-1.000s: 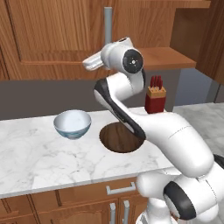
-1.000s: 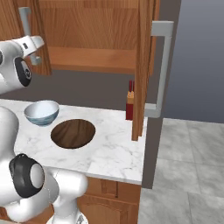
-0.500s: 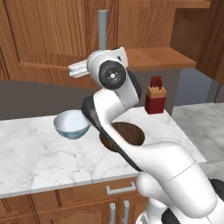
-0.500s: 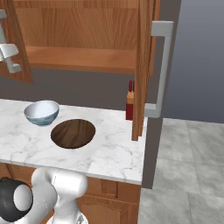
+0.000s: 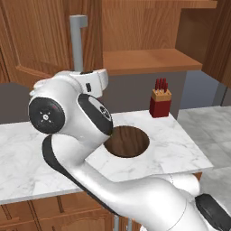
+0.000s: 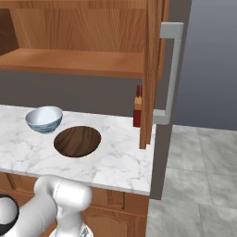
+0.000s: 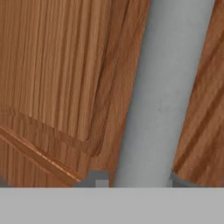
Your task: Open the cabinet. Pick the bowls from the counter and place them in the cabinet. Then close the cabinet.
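The white arm rises from the near right, bends back on itself and reaches up and left toward the left door [image 5: 31, 40] of the cabinet [image 6: 78, 62], its hand by that door's grey bar handle [image 5: 77, 43]. In the hand view the handle [image 7: 166, 92] runs very close along the panelled door face [image 7: 57, 74]; the fingertips are not distinguishable, so I cannot tell how wide the gripper stands or whether it grips the bar. The right door [image 6: 152, 69] stands open, the shelf bare. On the counter [image 6: 115, 162] lie the round wooden board [image 6: 77, 141] and, just left, the white bowl [image 6: 44, 119]. A red knife block [image 5: 159, 102] stands far right.
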Motion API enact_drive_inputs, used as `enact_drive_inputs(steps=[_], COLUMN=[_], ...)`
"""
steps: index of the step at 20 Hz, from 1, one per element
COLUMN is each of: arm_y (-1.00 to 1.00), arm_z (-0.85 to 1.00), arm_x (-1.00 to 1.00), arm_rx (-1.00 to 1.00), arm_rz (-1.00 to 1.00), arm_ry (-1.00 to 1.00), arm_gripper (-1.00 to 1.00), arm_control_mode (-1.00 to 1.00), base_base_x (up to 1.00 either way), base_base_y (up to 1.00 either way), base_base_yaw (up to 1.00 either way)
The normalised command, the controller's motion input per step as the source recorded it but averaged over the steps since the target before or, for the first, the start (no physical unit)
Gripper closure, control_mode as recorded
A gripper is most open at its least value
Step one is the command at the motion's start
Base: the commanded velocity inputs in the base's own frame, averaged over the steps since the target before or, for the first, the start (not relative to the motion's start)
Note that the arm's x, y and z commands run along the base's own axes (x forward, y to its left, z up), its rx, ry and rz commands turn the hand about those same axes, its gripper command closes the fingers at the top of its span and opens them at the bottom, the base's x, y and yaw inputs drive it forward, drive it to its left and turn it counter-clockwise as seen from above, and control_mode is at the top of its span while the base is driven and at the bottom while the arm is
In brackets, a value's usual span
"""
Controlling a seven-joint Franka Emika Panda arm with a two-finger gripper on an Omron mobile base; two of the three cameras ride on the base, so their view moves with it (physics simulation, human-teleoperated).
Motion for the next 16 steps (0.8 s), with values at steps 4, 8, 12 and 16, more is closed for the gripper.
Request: enact_drive_inputs(steps=[4, 8, 12, 16], arm_y=[0.85, -0.11, -0.66, -0.79], arm_z=[-0.12, 0.01, 0.15, 0.23], arm_x=[-0.73, -0.24, -0.56, -0.85], arm_rx=[0.07, 0.03, 0.11, 0.15], arm_rz=[-0.23, -0.07, 0.0, 0.0], arm_ry=[0.12, -0.06, -0.14, -0.19], arm_gripper=[-1.0, -1.0, -1.0, -1.0], arm_control_mode=[-1.0, -1.0, -1.0, -1.0], base_base_x=[0.0, 0.0, 0.0, 0.0], base_base_y=[0.0, 0.0, 0.0, 0.0], base_base_yaw=[0.0, 0.0, 0.0, 0.0])
